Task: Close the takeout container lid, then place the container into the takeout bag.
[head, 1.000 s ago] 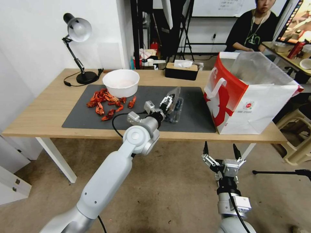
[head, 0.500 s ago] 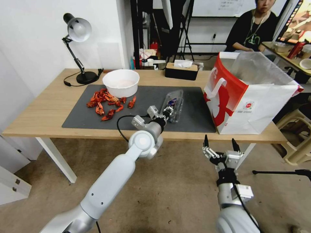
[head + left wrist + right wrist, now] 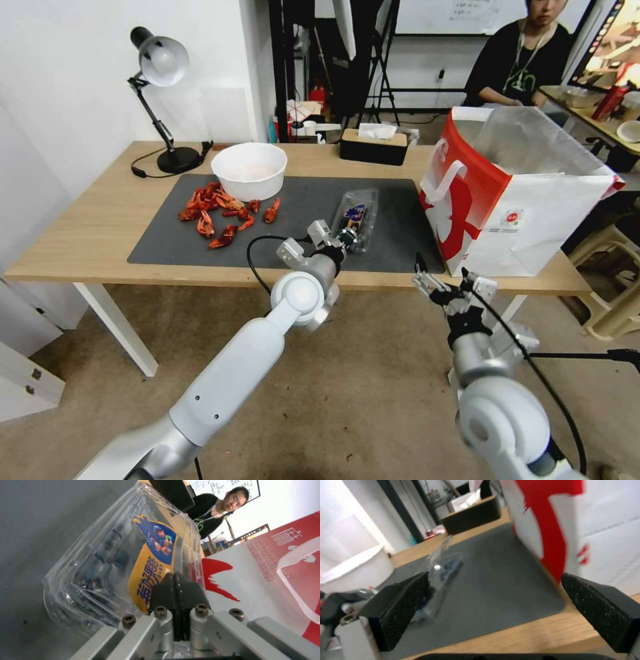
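Red-and-white takeout bag [image 3: 513, 220]; clear container [image 3: 355, 219] with blue-and-yellow label [image 3: 153, 565]; grey mat [image 3: 293, 247].

Wooden table [image 3: 100, 227], dark grey mat [image 3: 293, 230] on top.
On mat: white bowl [image 3: 249, 171], red crayfish pieces [image 3: 217, 213], container [image 3: 353, 217]. On bare wood: desk lamp [image 3: 163, 100], tissue box [image 3: 373, 145], takeout bag [image 3: 520, 200].
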`<state>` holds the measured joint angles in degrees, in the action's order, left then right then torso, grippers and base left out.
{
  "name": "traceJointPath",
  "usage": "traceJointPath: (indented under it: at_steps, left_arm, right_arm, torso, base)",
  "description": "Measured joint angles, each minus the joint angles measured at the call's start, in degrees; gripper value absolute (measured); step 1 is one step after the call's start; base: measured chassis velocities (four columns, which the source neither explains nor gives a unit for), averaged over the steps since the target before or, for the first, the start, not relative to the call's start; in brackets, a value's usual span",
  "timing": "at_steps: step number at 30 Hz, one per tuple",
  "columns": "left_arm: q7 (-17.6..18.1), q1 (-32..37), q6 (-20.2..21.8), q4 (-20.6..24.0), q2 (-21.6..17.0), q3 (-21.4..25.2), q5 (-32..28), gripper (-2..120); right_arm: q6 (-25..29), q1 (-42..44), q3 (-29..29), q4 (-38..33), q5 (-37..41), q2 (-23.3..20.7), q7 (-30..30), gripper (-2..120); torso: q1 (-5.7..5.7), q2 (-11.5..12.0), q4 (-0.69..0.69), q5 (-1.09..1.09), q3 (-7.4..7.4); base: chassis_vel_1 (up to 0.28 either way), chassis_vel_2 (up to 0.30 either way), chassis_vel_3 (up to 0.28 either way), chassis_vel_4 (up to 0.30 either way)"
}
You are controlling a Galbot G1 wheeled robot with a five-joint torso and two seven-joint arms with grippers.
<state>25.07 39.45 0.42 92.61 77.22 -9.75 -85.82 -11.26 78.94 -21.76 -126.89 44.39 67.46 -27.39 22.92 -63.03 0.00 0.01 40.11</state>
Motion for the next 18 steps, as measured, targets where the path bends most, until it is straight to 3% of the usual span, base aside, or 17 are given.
traceJointPath:
  at_steps: [3, 7, 18]
  left_arm:
    - [0.2, 0.0, 0.2, 0.1, -0.3, -0.3, 0.5, 0]
    - [0.3, -0.1, 0.2, -0.1, -0.4, -0.5, 0.9, 0]
    - [0.3, 0.0, 0.3, -0.7, -0.7, -1.0, 2.1, 0]
  right_arm:
    - [-2.3, -5.7, 0.9, 1.6, 10.2, -2.1, -1.9, 99]
    - [-3.3, -11.7, 3.0, 4.5, 17.6, -3.5, -3.7, 99]
    - [-4.0, -25.0, 10.1, 14.0, 26.6, -3.8, -6.9, 99]
  torso:
    - [0.0, 0.0, 0.01, 0.0, 0.0]
    - [0.0, 0.0, 0.0, -0.01, 0.0]
    - [0.0, 0.0, 0.01, -0.02, 0.0]
  base:
    - [0.0, 0.0, 0.0, 0.0]
    - [0.0, 0.0, 0.0, 0.0]
    - [0.0, 0.0, 0.0, 0.0]
